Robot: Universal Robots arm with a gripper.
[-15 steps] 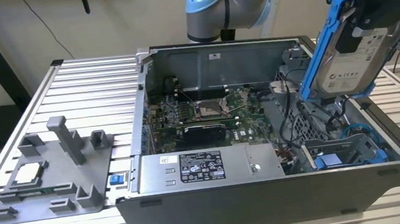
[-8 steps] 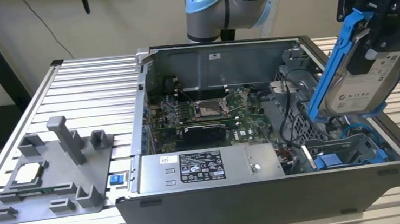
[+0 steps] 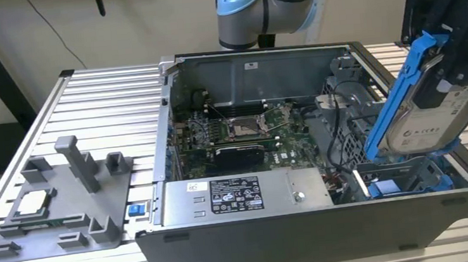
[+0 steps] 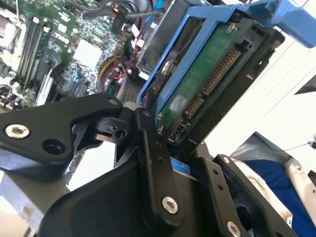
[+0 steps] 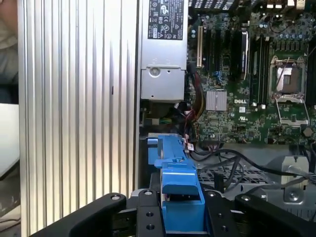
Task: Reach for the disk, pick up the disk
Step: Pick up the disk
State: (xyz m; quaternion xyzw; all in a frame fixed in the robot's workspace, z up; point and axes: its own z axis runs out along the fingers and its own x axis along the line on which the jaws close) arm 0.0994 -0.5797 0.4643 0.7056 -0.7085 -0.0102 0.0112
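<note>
The disk (image 3: 429,112), silver-grey with a white label and blue rails, hangs tilted on edge above the right end of the open computer case (image 3: 252,231), on the exterior view's right. My black gripper (image 3: 455,61) comes down from above and is shut on it. The second wrist view shows the disk's green circuit-board underside (image 4: 203,83) clamped between the black fingers (image 4: 154,163). In the first wrist view the blue rail (image 5: 177,190) sits between the fingers, with the drive bay and cables below it.
Inside the case lie the motherboard (image 3: 234,128), a grey power supply box (image 3: 244,195) and a blue drive bay (image 3: 400,185) under the disk. A grey fixture (image 3: 55,210) holding a small square chip (image 3: 33,202) stands on the slatted metal table (image 3: 104,98) at the exterior view's left.
</note>
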